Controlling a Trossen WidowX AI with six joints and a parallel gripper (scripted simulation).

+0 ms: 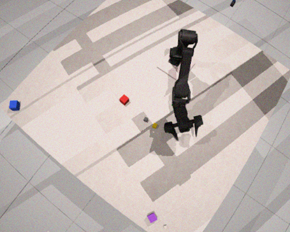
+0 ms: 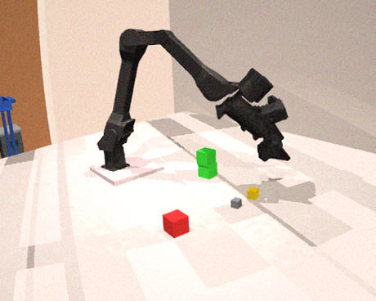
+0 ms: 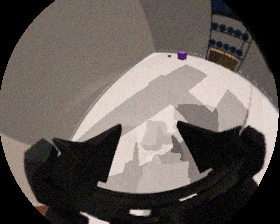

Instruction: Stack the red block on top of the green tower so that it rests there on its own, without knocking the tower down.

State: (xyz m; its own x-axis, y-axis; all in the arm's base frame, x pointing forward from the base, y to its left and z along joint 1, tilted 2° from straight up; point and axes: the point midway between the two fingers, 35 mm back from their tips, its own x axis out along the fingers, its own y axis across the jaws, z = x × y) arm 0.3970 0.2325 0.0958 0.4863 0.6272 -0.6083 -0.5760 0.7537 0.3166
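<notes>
The red block (image 1: 124,99) (image 2: 175,223) sits flat on the table, well away from the gripper. The green tower (image 2: 207,163) is two green blocks stacked upright, the upper one slightly offset; the arm hides it in the top view. My gripper (image 1: 186,138) (image 2: 278,158) (image 3: 150,125) is open with nothing between its fingers. It hangs above the table, beyond the tower from the arm's base, pointing obliquely down. Neither the red block nor the tower shows in the wrist view.
A small yellow cube (image 1: 154,125) (image 2: 252,193) and a smaller grey cube (image 1: 146,119) (image 2: 236,203) lie between the red block and the gripper. A blue block (image 1: 14,105) is at the far left, a purple block (image 1: 152,217) (image 3: 182,55) near the table's edge.
</notes>
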